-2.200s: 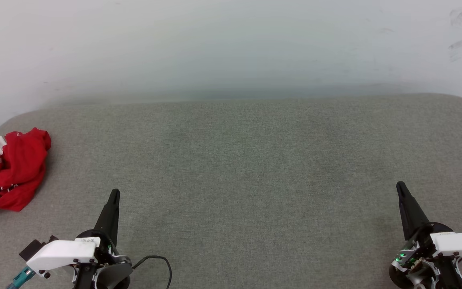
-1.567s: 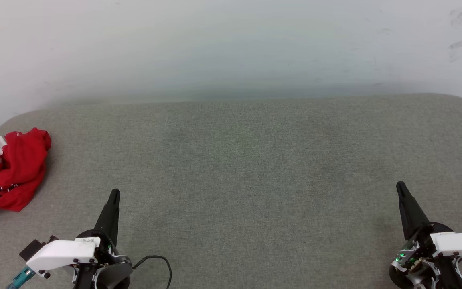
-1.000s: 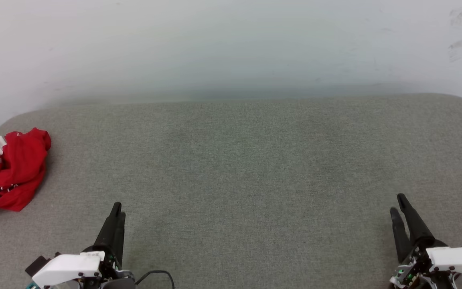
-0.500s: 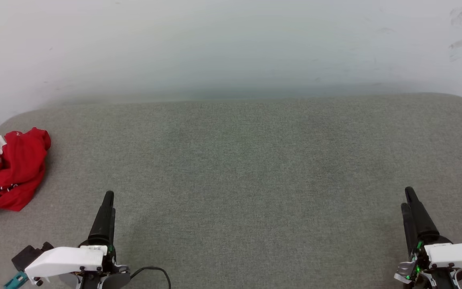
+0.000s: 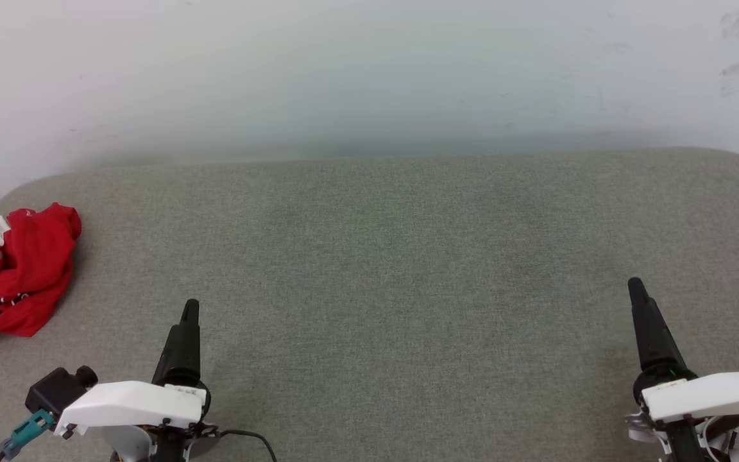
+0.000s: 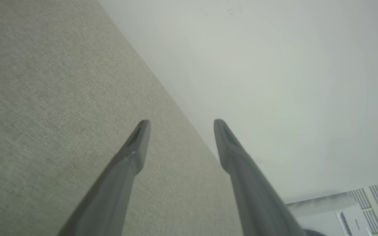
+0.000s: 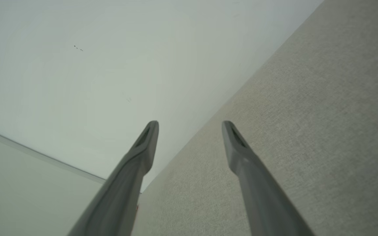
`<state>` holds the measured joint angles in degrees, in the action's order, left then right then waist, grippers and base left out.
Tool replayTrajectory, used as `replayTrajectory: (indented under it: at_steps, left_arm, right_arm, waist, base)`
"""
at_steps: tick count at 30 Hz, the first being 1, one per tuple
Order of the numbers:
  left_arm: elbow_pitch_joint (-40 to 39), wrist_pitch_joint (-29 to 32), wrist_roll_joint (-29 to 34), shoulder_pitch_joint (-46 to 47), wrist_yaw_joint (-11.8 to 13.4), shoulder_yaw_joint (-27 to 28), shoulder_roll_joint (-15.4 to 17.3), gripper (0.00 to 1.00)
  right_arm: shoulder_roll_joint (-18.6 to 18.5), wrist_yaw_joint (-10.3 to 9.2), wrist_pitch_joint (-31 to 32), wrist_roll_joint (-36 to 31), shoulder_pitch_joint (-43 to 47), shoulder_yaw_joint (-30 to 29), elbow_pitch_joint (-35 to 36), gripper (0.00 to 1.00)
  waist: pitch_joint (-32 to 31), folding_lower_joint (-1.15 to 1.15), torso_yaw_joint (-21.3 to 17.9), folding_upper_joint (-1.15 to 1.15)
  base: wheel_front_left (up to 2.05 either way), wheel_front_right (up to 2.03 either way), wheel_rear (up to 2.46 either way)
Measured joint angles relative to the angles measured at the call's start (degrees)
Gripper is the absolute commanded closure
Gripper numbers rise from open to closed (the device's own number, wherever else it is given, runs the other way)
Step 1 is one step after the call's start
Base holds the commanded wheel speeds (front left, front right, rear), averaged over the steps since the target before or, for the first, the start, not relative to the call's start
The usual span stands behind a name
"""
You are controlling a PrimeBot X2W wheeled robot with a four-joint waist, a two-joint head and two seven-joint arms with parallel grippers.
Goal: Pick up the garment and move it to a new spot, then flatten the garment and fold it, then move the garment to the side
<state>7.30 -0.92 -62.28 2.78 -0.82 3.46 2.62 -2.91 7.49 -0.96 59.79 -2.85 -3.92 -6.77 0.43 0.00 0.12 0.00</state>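
Observation:
The garment (image 5: 15, 273), a red jersey with a white striped sleeve, lies crumpled at the far left edge of the grey cushioned surface (image 5: 382, 256). My left gripper (image 5: 188, 312) hovers low at the lower left, about a forearm's length to the garment's right and nearer to me. In the left wrist view the left gripper (image 6: 181, 124) is open with nothing between its fingers. My right gripper (image 5: 636, 290) is at the lower right, far from the garment. The right wrist view shows the right gripper (image 7: 190, 125) open and empty as well.
A white wall (image 5: 369, 70) rises right behind the grey surface. The surface's rounded corners show at the back left and back right. A black cable (image 5: 251, 437) loops by the left wrist. A white appliance (image 6: 349, 216) shows in the left wrist view's lower right corner.
Both grippers have opened from a nearly shut stance. Both arms dipped back and came forward again, their tips now a little farther up the view. The garment has not moved.

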Motion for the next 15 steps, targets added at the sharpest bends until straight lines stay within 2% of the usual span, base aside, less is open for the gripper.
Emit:
replayTrajectory:
  at_steps: [15]
  left_arm:
    - [-2.59,-3.04,16.3,-0.29,3.35,-3.72,0.62,0.0]
  right_arm:
    - [0.0,0.0,-3.05,-16.05,1.2,1.77,1.33,0.0]
  waist:
    - [0.01,0.0,0.2,0.0]
  base:
    - [0.0,0.0,0.0]
